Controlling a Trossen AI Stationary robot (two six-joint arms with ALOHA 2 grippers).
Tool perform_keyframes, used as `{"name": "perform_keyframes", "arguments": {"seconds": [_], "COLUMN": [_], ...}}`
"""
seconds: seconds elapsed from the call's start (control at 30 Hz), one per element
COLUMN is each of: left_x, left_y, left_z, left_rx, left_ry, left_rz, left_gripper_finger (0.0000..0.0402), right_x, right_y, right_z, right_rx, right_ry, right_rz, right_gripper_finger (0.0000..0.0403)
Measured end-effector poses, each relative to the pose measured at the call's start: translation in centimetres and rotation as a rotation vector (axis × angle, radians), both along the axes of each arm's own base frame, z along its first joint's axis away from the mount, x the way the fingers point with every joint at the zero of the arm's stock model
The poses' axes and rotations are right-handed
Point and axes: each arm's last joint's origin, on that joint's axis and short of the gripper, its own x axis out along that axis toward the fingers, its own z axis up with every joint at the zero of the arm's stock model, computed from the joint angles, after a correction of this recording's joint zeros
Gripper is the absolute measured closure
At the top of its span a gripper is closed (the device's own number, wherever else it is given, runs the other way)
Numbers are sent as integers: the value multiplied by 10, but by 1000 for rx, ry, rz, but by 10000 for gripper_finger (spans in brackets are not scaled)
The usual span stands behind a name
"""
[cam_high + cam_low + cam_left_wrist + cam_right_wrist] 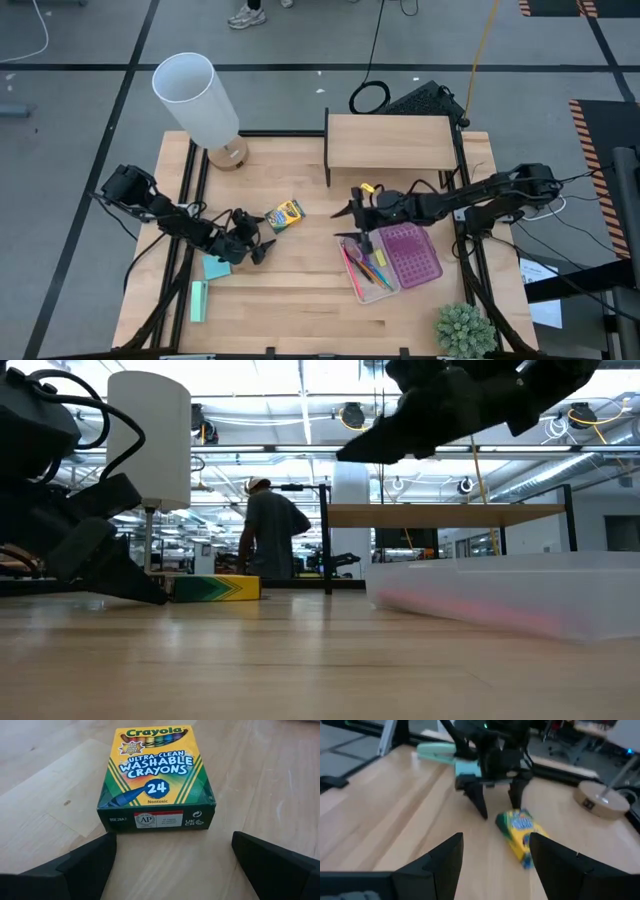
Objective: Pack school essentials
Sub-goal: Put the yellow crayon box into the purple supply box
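The yellow crayon box [284, 215] [156, 775] lies flat on the wooden table. My left gripper [264, 243] [172, 839] stands open just short of the box's near end, one finger to each side, touching nothing. My right gripper [347, 225] [496, 840] hangs open above the table, between the crayon box [520, 832] and a clear case [395, 260]. The case holds pink and orange pens [364, 270]. A light-blue note pad [216, 268] lies by the left arm. A tiny yellow piece [366, 187] is fixed on my right gripper.
A white lamp [200, 100] stands at the far left. At the far middle is a wooden shelf [390, 140]. A mint-green item [199, 300] lies near the left edge, and a green plant [465, 330] stands at the near right. A person stands beyond the table [270, 530].
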Motion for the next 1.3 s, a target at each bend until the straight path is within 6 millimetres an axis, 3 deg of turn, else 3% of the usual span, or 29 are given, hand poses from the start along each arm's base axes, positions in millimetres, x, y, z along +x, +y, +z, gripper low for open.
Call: {"name": "perform_keyframes", "arguments": {"seconds": [0.2, 0.4, 0.57, 0.67, 0.87, 1.17, 1.3], "left_x": [0, 0, 0, 0, 0, -1, -2], "left_y": [0, 1, 1, 1, -4, -8, -2], "left_z": [0, 0, 0, 0, 9, 39, 53], "left_rx": [13, 17, 15, 6, -54, -86, -7], "left_ry": [3, 7, 2, -6, -69, -167, -207], "left_rz": [1, 6, 14, 20, 10, -112, -97], "left_gripper_finger": [2, 2, 2, 2, 2, 3, 3], "right_x": [17, 59, 99, 112, 114, 109, 112], "right_y": [4, 6, 7, 7, 6, 1, -7], "right_z": [-11, -11, -16, -23, -25, -23, -17], "right_rx": [13, 35, 10, -23, -63, -364, -464], "right_ry": [-7, -7, 89, 172, 249, 389, 379], "right_rz": [5, -10, -63, -96, -135, -130, -83], "right_gripper_finger": [163, 115, 113, 116, 119, 130, 142]}}
